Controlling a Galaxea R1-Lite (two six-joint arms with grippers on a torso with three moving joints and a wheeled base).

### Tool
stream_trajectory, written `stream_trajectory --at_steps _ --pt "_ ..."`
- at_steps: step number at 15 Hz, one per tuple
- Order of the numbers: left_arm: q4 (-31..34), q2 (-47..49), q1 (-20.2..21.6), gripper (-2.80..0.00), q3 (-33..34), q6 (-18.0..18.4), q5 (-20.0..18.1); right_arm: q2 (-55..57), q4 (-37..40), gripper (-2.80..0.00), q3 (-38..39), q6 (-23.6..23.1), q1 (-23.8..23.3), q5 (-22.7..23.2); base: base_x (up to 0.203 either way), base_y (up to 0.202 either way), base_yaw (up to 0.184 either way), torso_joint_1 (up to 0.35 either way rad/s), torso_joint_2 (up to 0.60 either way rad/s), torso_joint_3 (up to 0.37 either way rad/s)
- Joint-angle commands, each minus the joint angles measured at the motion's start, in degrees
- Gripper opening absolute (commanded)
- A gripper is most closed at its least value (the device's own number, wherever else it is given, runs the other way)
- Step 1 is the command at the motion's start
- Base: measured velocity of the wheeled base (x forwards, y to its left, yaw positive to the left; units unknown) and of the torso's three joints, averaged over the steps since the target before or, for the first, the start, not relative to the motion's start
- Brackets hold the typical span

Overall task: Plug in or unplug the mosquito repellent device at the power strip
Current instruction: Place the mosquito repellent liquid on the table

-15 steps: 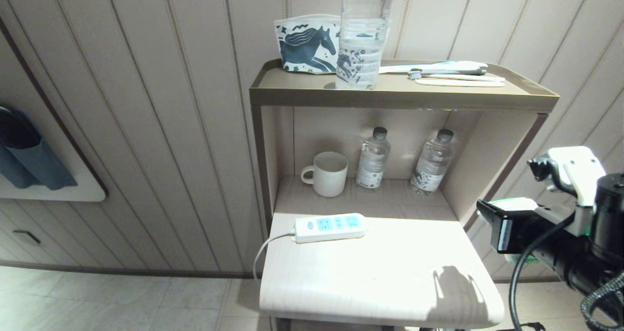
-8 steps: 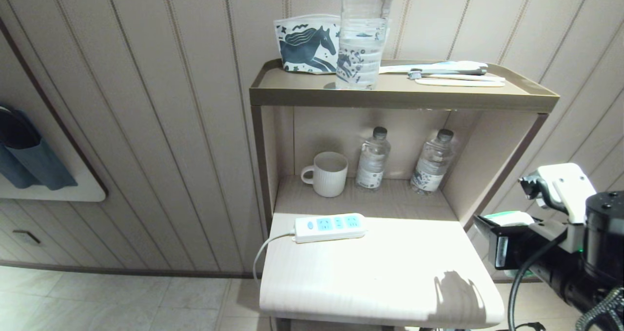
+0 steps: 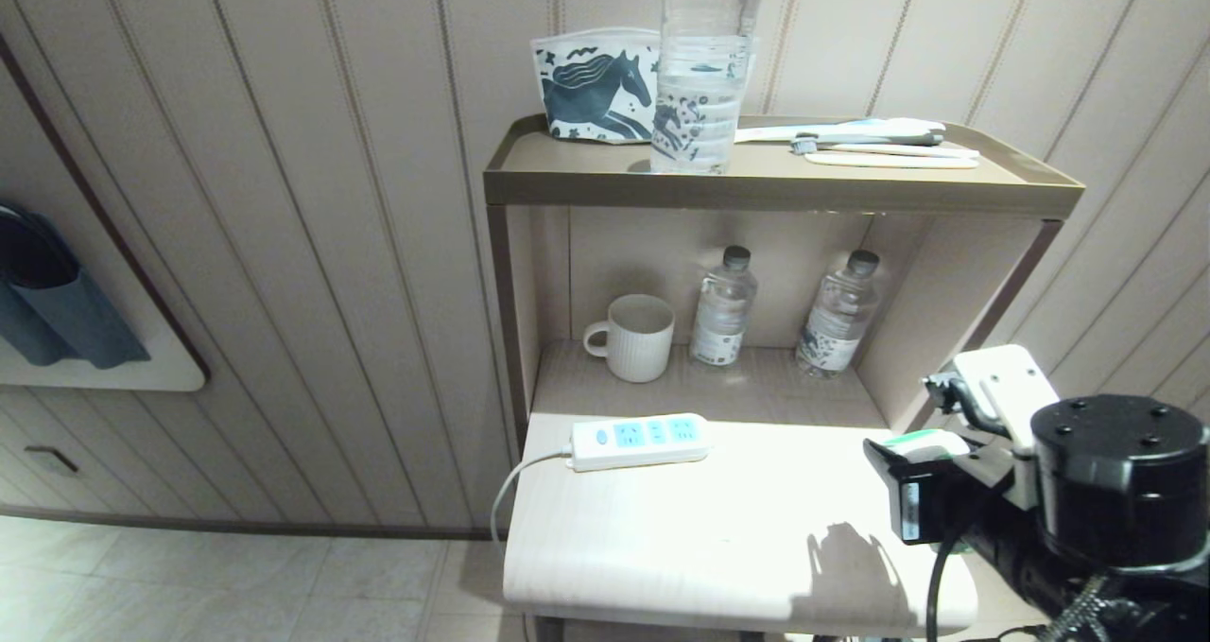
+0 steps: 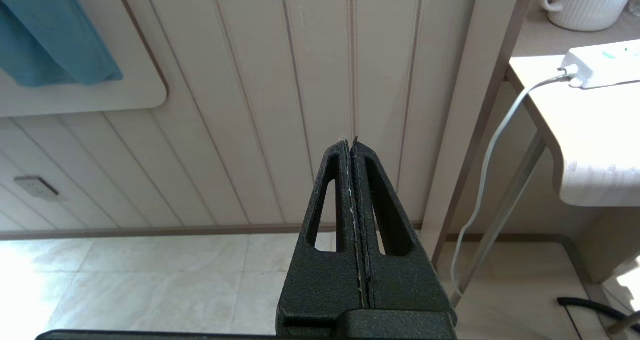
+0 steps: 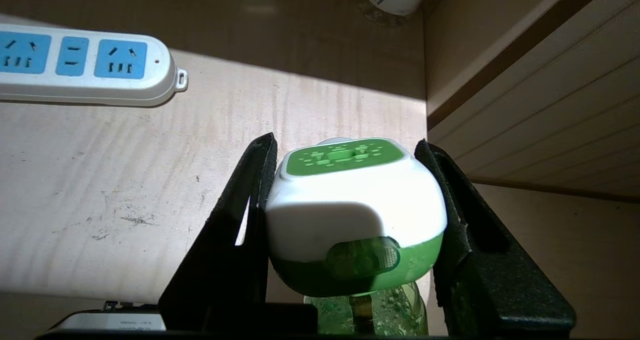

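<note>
The right gripper (image 5: 345, 180) is clamping its two black fingers (image 5: 250, 215) against both sides of the mosquito repellent device (image 5: 355, 205), a small white rounded plug-in unit with a green top face and a translucent green liquid bottle under it. In the head view this gripper (image 3: 922, 453) is sitting at the lower right of the frame, over the right edge of the pale wooden table top (image 3: 718, 529), with the device's white-and-green head (image 3: 922, 443) peeking out above it. The flat white power strip (image 3: 640, 440) with three pale blue socket faces is lying near the middle of that frame, at the back of the table, well apart from the device, all its sockets showing bare; its white cord (image 3: 515, 491) is hanging off the left edge. In the right wrist view the strip (image 5: 90, 64) is filling the upper left corner. The left gripper (image 4: 351, 144) is hanging beside the table with its black fingers pressed together, holding nothing, pointing at the panelled wall (image 4: 250, 104).
</note>
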Motion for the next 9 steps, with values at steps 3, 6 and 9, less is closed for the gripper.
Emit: stream_trajectory --at_steps 3,6,9 --pt "-0.19 -0.02 0.01 -2.8 0.09 -0.53 0.0 15.55 -11.66 -2.8 0.3 -0.9 -2.07 -0.26 0.0 0.0 0.0 0.0 0.0 0.0" --pt "-0.19 -0.02 0.01 -2.8 0.09 -0.88 0.08 18.92 -20.72 -2.8 0.19 -2.14 -3.93 -2.43 0.0 0.0 0.0 0.0 0.0 0.0" --pt "-0.19 -0.02 0.01 -2.8 0.09 -0.88 0.09 20.31 -30.71 -2.8 3.03 -3.31 -3.54 -8.35 0.0 0.0 0.0 0.0 0.0 0.0"
